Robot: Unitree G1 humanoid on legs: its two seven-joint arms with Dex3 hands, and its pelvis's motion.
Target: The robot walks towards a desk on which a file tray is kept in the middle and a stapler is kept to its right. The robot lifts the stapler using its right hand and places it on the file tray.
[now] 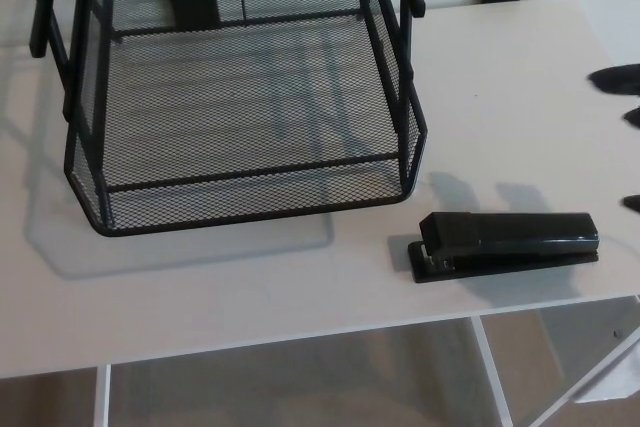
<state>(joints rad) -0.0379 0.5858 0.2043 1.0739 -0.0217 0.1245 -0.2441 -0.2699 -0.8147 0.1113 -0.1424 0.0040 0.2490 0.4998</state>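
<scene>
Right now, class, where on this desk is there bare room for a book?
Bare: the front strip between file tray and the edge of the desk, left of the stapler; also the patch right of the tray, behind the stapler, bordered by the right hand. Tight: tray corner to stapler.

File tray (pixel 250 199) is wire mesh; stapler (pixel 510 235) glossy (desk (pixel 250 297) matt).

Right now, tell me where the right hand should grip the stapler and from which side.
Probably mid-body, fingers across its narrow width. The stapler lies flat, long axis left to right, clear of the file tray, so come down from above with the right hand, seen to its right.
</scene>
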